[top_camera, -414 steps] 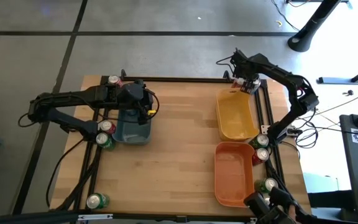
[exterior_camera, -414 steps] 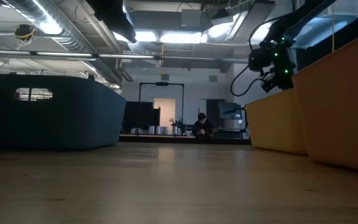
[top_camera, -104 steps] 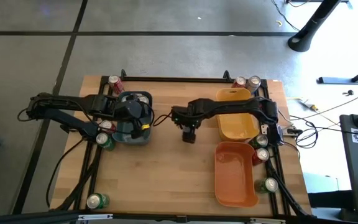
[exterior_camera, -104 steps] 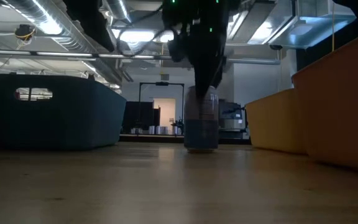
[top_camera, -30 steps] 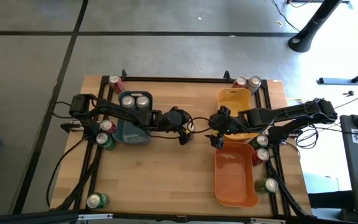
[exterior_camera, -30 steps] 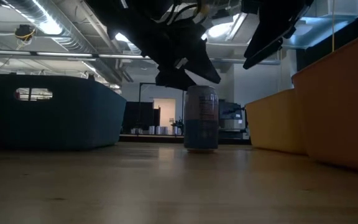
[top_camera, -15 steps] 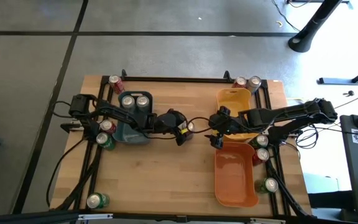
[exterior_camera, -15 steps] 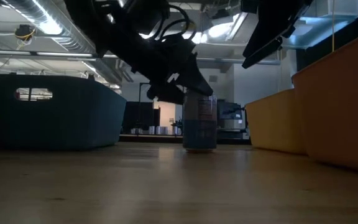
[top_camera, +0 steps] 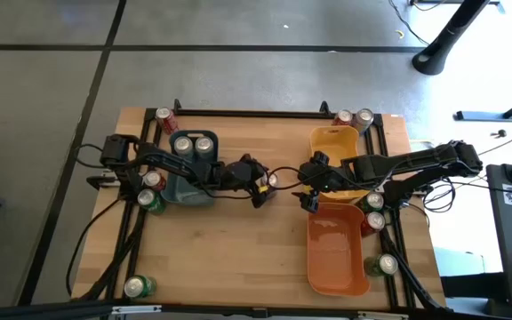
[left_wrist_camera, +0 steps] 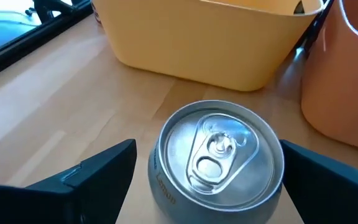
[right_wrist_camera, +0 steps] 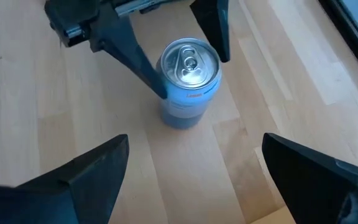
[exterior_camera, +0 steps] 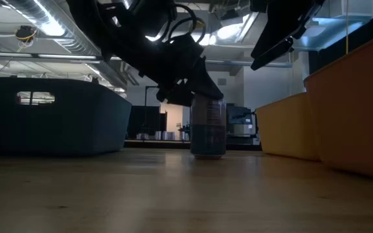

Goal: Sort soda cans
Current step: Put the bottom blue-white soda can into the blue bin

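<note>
A silver soda can (left_wrist_camera: pixel 216 155) stands upright on its base at mid-table (top_camera: pixel 272 181). My left gripper (left_wrist_camera: pixel 209 148) is open, one finger on each side of the can's upper part; a narrow gap shows only on the left side. It comes slanting down from the table's left (top_camera: pixel 261 186). My right gripper (right_wrist_camera: pixel 196 140) hangs open and empty above the table to the can's right (top_camera: pixel 308 197). Two silver cans (top_camera: pixel 193 144) stand in the blue-grey bin (top_camera: pixel 188 188).
A yellow bin (top_camera: pixel 338 164) and an orange bin (top_camera: pixel 334 249) stand at the right. Red, silver and green cans stand along the frame rails: far left (top_camera: pixel 163 116), far right (top_camera: pixel 354 116), left (top_camera: pixel 152 189), near left (top_camera: pixel 138 286), right (top_camera: pixel 375 211).
My left gripper has come down and a little toward the table's right, so its open fingers now flank the can's upper part instead of hanging above and to the left of where it now stands. The can has been put at mid-table.
</note>
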Controlling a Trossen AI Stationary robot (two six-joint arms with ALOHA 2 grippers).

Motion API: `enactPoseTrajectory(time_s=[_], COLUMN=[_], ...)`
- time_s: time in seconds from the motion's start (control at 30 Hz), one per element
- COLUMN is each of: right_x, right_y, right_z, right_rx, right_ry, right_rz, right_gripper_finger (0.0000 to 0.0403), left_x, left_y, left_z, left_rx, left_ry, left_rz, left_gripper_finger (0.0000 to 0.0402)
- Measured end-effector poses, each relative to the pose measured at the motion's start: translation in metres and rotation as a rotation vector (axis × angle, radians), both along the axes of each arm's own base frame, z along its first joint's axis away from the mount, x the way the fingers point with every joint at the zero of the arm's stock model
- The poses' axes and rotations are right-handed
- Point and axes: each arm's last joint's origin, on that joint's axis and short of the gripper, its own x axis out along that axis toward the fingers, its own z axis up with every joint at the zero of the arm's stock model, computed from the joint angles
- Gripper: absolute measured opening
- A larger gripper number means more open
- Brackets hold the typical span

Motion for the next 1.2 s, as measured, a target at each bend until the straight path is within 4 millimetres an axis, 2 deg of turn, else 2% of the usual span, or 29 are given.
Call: enactPoseTrajectory(time_s=[0.17, 0.3, 0.4, 0.57, 0.67, 0.77, 0.9, 1.1, 1.2], right_x=[0.0, 0.0, 0.0, 0.0, 0.0, 0.0, 0.0, 0.0, 0.0], right_y=[0.0, 0.0, 0.0, 0.0, 0.0, -0.001, 0.0, 0.0, -0.001], right_z=[0.0, 0.0, 0.0, 0.0, 0.0, 0.0, 0.0, 0.0, 0.0], right_rx=[-0.011, -0.011, -0.011, -0.012, -0.012, -0.013, -0.013, -0.012, -0.014], right_ry=[-0.004, -0.004, -0.004, -0.003, -0.002, 0.004, 0.004, 0.001, -0.001], right_rz=[-0.009, -0.009, -0.009, -0.009, -0.009, -0.009, -0.009, -0.009, -0.011], right_gripper_finger=[0.0367, 0.0367, 0.0367, 0.0367, 0.0367, 0.0367, 0.0367, 0.0367, 0.0367], left_x=[0.002, 0.004, 0.004, 0.004, 0.003, -0.001, -0.015, -0.056, -0.078], left_y=[0.0, 0.0, 0.002, 0.002, 0.002, 0.002, 0.001, -0.005, -0.007], left_z=[-0.014, -0.009, -0.01, -0.008, -0.001, 0.015, 0.048, 0.107, 0.12], left_rx=[0.0, 0.001, -0.001, -0.003, -0.002, 0.006, 0.025, 0.054, 0.064], left_ry=[0.036, -0.016, -0.011, -0.026, -0.042, -0.068, -0.088, -0.105, -0.054], left_rz=[-0.001, 0.002, 0.006, 0.009, 0.009, 0.004, 0.035, 0.118, 0.168], left_gripper_finger=[0.0367, 0.0365, 0.0347, 0.0295, 0.0293, 0.0293, 0.0293, 0.0293, 0.0293])
